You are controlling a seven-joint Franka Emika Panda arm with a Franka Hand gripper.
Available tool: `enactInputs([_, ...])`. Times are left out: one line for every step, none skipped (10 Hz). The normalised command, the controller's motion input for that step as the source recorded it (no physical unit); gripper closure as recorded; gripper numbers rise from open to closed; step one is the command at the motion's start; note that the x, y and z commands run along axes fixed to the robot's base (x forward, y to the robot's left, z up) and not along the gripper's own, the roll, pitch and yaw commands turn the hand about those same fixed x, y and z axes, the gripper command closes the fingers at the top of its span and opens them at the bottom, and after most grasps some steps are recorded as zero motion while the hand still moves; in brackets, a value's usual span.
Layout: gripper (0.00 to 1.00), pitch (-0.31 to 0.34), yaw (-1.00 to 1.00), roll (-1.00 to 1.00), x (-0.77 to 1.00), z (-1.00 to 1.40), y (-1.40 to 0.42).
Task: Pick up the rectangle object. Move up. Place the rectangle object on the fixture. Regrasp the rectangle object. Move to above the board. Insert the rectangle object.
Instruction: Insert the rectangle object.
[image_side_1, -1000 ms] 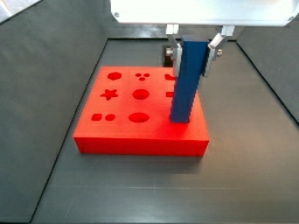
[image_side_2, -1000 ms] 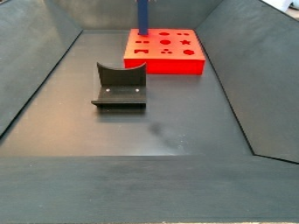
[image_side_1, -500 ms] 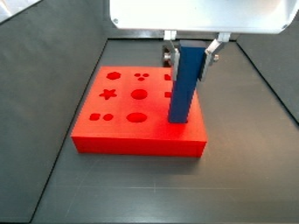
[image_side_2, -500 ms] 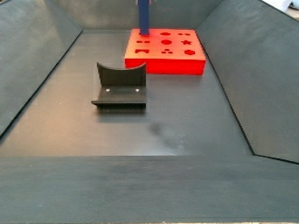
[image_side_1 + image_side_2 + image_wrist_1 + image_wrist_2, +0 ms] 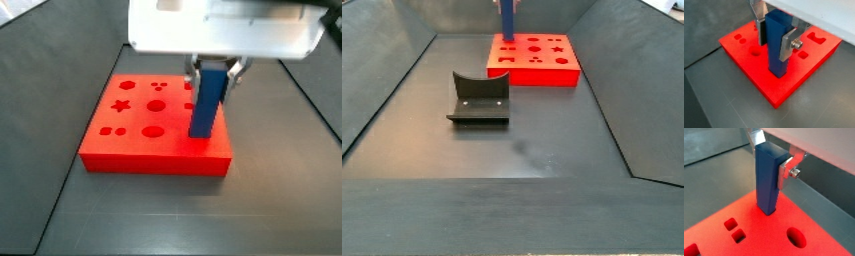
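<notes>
end effector lowered, rectangle object upright between its fingers, entering board

The gripper now sits lower over the red board than a second ago. The blue bar it holds looks shorter above the board, because its bottom end has gone down into a hole near the board's edge.
</notes>
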Motion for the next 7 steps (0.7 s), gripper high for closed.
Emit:
enactInputs([1.00,-0.117,0.00,-0.02,0.00,-0.75,0.09])
enactInputs([1.00,-0.123,0.00,0.00,0.00,-0.64,0.04])
enactInputs([1.00,-0.097,0.00,0.00,0.00,-0.33,0.01])
enactInputs([1.00,-0.009,0.00,0.00,0.00,0.00,0.00])
enactInputs([1.00,0.000,0.00,0.02,0.00,-0.02,0.00])
enactInputs([1.00,0.000,0.00,0.03,-0.03,0.00,0.00])
enactInputs([1.00,0.000,0.00,0.00,0.00,0.00,0.01])
